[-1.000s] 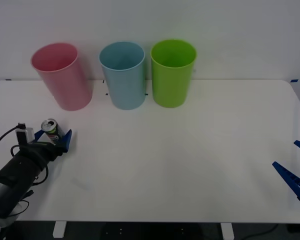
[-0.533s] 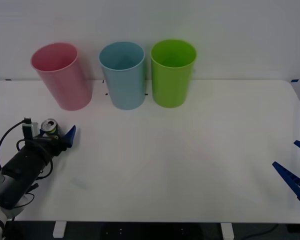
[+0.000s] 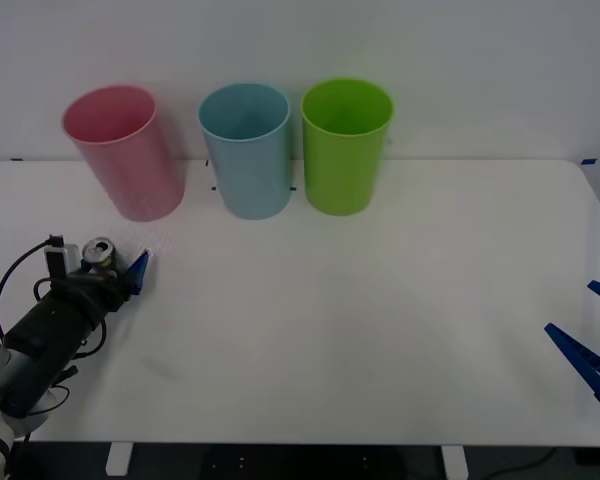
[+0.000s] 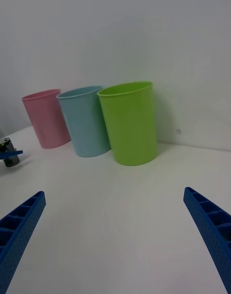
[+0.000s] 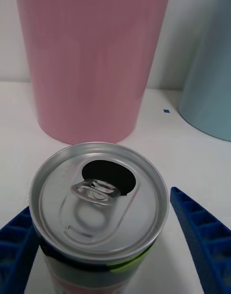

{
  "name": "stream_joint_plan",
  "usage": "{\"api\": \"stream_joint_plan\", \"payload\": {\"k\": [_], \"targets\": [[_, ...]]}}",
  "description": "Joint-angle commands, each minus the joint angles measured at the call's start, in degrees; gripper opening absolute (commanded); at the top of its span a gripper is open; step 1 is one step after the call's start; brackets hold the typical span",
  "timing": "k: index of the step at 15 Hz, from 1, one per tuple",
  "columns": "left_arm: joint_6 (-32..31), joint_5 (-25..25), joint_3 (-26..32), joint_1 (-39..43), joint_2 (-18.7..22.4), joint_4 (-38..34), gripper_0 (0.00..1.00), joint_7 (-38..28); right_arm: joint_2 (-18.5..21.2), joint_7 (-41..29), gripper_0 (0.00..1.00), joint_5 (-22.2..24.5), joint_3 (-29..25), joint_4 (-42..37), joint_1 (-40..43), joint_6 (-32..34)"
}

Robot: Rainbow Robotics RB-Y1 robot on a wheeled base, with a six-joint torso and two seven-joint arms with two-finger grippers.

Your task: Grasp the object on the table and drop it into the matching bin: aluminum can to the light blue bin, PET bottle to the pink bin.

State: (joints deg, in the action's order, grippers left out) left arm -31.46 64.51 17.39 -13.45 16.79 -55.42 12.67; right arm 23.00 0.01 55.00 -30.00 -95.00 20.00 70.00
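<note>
My left gripper has closed in on the can over the last second: the outer blue finger, which stood clear of the can before, has swung in to sit just beside it. The arm has also crept toward the pink bin. I judge the grasp as nearly made but not proven. The can stands upright on the table, in front of the pink bin and slightly to its left, not lifted.

The left wrist view gives me what the front view cannot. There the can sits between the two fingers, its silver top and open mouth facing the camera. One finger looks pressed against the wall; on the other side a thin strip of white shows between finger and can. So I call the jaws narrow around the can, not yet clamped. That view also shows the pink bin straight beyond the can, with the blue bin beside it.

The blue bin stands just right of the pink one, so the carry must pass the pink bin.

My right gripper waits spread wide, far right of the pink bin.
</note>
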Motion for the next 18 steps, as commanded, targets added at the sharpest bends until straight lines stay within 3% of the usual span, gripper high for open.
{"api": "stream_joint_plan", "payload": {"k": [1, 18], "targets": [[0.0, 0.0, 0.01, 0.0, 0.0, 0.05, 0.0, 0.25, 0.0, -0.01, 1.0, 0.0, 0.0, 0.0, 0.0, 0.0], [-2.29, 0.44, -2.01, -2.11, 0.09, -2.32, 0.0, -0.27, 0.0, -0.01, 1.0, 0.0, 0.0, 0.0, 0.0, 0.0]]}}
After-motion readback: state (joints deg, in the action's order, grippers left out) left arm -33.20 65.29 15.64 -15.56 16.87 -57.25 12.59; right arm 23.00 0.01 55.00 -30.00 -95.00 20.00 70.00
